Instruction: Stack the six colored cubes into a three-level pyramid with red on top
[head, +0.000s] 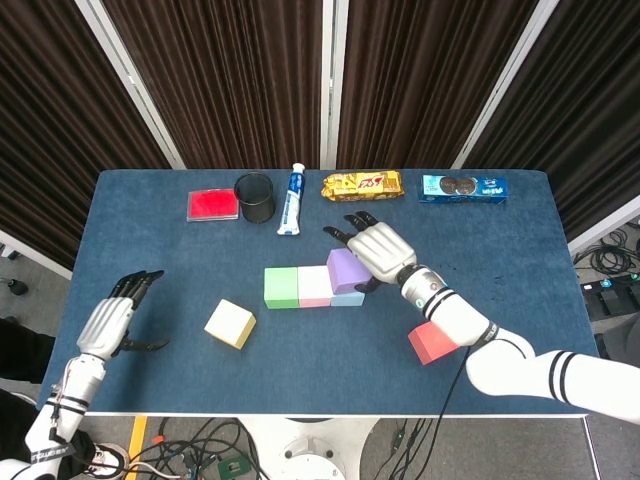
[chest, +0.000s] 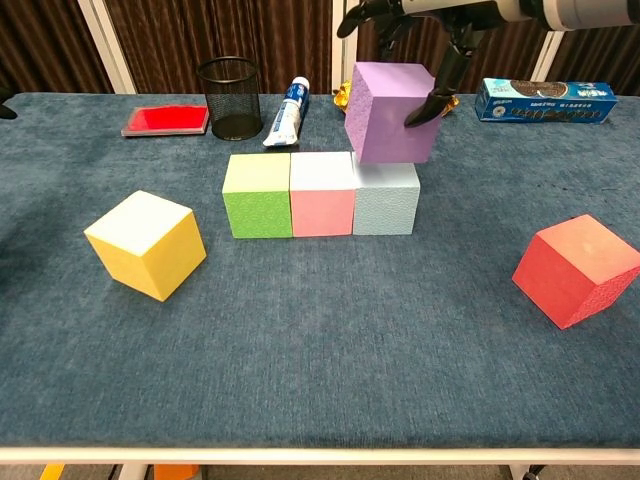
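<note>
While its thumb and fingers are gripping the front and back sides of the purple cube (chest: 390, 98), the right hand (head: 372, 246) is holding that block over the blue cube (chest: 386, 198), at the right end of a row of three. From the chest view the purple cube is sitting slightly tilted, and whether its underside is touching the blue cube or hanging just above it is hard to tell. The pink cube (chest: 322, 193) is lying in the middle of the row, touching the blue one, and the green cube (chest: 258, 195) is closing the left end, touching the pink one.

Two more cubes are lying apart from the row: the yellow cube (chest: 146, 244) to the front left and the red cube (chest: 577, 268) to the front right, both turned at an angle to the row. That is making six cubes in all, one of each colour.

Far off at the left edge of the bench (head: 300, 370), the left hand (head: 107, 324) is hovering with its fingers apart and nothing in them; the chest view is hardly showing it.

Along the back of the bench are lying one flat red box (head: 212, 204), one black mesh cup (head: 254, 197), one toothpaste tube (head: 292, 199), one yellow snack packet (head: 361, 184), partly hidden behind the purple cube in the chest view, and one blue biscuit box (head: 463, 186).
</note>
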